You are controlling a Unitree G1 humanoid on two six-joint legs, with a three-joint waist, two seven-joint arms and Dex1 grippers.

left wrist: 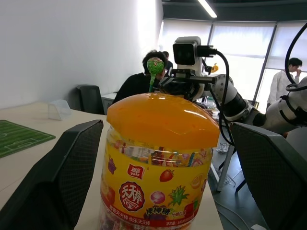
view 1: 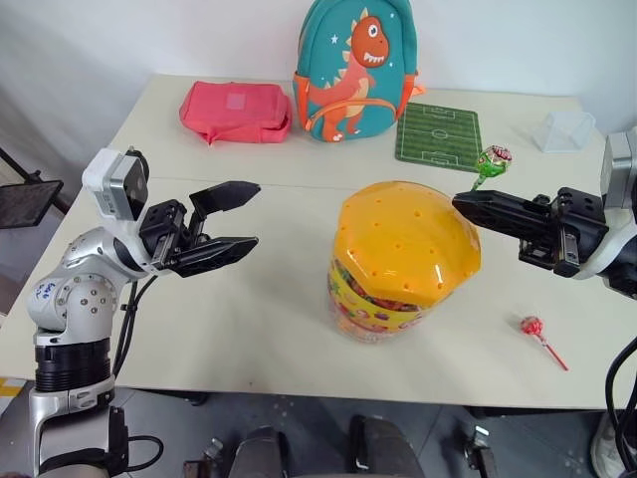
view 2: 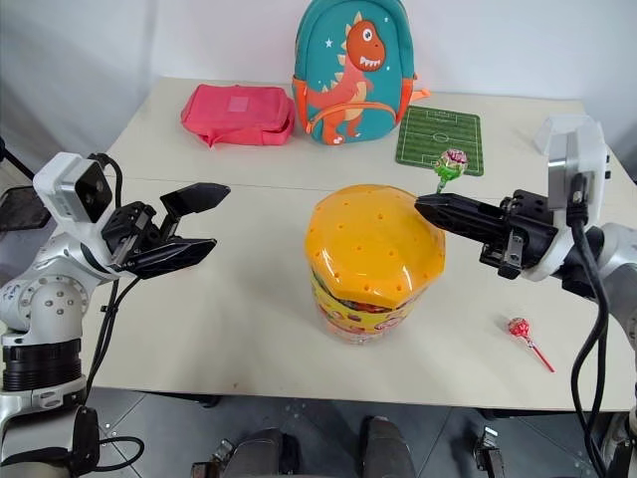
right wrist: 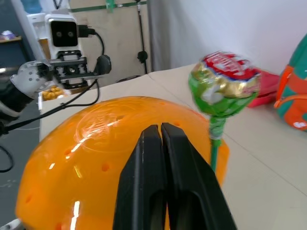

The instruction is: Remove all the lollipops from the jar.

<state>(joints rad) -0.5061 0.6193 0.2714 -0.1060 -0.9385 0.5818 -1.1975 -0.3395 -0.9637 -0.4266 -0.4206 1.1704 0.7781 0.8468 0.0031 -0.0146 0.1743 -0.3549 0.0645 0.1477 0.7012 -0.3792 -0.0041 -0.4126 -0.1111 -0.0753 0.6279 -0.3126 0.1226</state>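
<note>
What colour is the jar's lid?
Orange, dotted with small holes; the jar's lid shows best in the left eye view.

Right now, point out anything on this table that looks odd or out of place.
The right claw is shut, but the green lollipop stands just beside its fingers, not between them, so the grab looks missed. Its stick still rises from the jar's orange lid. A red lollipop lies loose on the table.
</note>
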